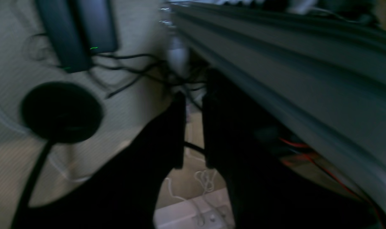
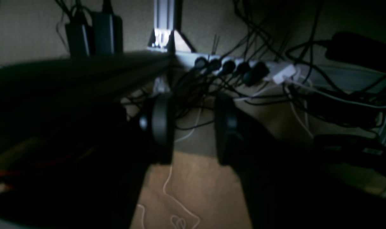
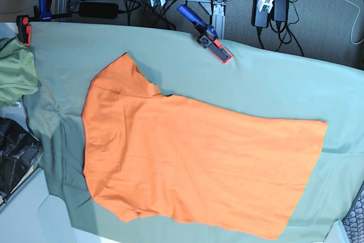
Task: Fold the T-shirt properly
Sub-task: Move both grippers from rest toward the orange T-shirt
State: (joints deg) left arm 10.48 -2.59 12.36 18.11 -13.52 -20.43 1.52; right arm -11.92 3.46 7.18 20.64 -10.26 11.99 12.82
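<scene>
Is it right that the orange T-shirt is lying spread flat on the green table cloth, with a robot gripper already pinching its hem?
Not quite. The T-shirt does lie spread flat on the green table cloth, but no gripper touches it. The base view shows the shirt untouched, and both wrist views look at cables beyond the table edge.

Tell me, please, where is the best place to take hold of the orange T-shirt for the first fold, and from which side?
Probably the sleeve nearest the arms. The T-shirt lies flat and spread on the table cloth, so pinch that loose sleeve edge from above, coming from the robot's side, and fold it inward.
</scene>
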